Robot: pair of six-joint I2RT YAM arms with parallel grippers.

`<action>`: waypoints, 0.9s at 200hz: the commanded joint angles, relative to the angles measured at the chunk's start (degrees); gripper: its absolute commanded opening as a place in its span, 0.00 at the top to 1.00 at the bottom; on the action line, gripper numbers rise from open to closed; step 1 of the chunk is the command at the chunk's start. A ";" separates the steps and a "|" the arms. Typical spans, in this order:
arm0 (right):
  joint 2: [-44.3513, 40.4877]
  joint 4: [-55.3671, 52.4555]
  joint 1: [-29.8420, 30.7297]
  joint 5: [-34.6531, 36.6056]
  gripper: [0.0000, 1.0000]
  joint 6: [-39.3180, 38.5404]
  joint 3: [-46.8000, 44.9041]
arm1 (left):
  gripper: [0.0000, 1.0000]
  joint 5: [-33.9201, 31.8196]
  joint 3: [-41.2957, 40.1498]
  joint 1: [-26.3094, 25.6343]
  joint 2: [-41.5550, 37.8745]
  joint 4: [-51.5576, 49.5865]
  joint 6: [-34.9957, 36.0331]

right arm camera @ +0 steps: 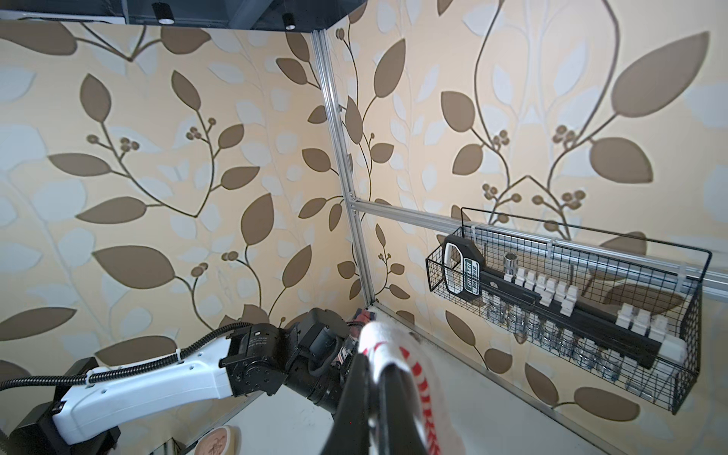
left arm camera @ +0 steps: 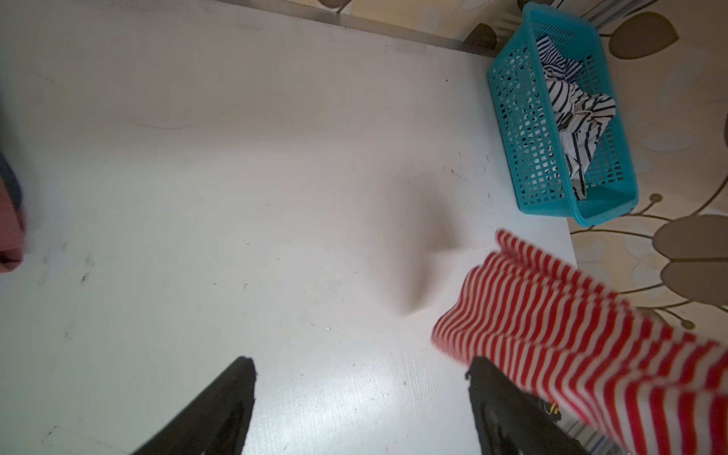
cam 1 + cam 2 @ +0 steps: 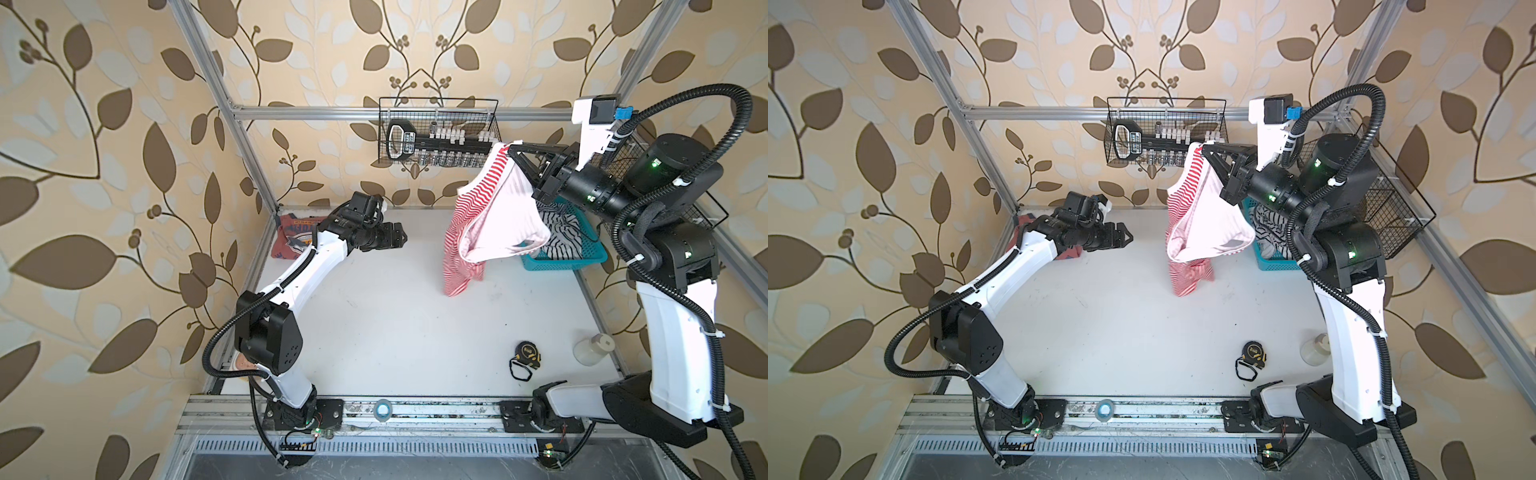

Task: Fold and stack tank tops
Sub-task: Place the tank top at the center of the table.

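R gripper (image 3: 509,145) is sitting high in the upper right of both top views, jaws pressed together and pinching the white trim of the red-and-white striped tank top (image 3: 461,216); the R wrist view is showing that white edge (image 1: 378,338) bunching over the closed fingers. The top is dangling right of center, pale inside facing the camera, w/ its lowest corner hanging near the white table (image 3: 395,311); can't tell if it's touching. L gripper (image 3: 401,237) is hovering left of center, pointing toward the striped top (image 3: 1183,195) but well apart from it. Its jaws are standing wide apart w/ nothing btwn them, as the L wrist view (image 2: 360,366) is showing, and the striped cloth (image 2: 551,315) is hanging just beside one finger there. The dusty red tank top (image 3: 297,241) is lying folded at the table's far left corner, partly hiding under the L arm. A teal basket (image 3: 582,253) is sitting at the right edge behind the hanging top, holding a crumpled navy-and-white striped cloth (image 2: 571,106). A tape measure (image 3: 528,353) and a pale jar (image 3: 590,349) are resting lower right.
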 commanded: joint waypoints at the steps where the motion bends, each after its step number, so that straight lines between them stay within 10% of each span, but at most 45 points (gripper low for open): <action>1: 0.30 -3.67 0.15 5.61 1.00 -1.99 1.11 | 0.13 -4.42 -1.76 0.64 -5.15 -0.04 1.66; 97: 19.97 -0.56 -10.43 -3.13 1.00 3.20 -16.01 | 0.12 -5.92 -4.87 0.69 -5.58 -1.76 2.07; 152: 46.56 -10.58 -12.03 -3.09 0.64 1.37 6.88 | 0.12 -5.00 -4.56 0.69 -3.76 -2.59 1.98; 180: 44.24 -10.34 -11.32 0.64 0.56 0.66 5.07 | 0.13 -4.57 -5.40 0.69 -3.31 -4.04 2.39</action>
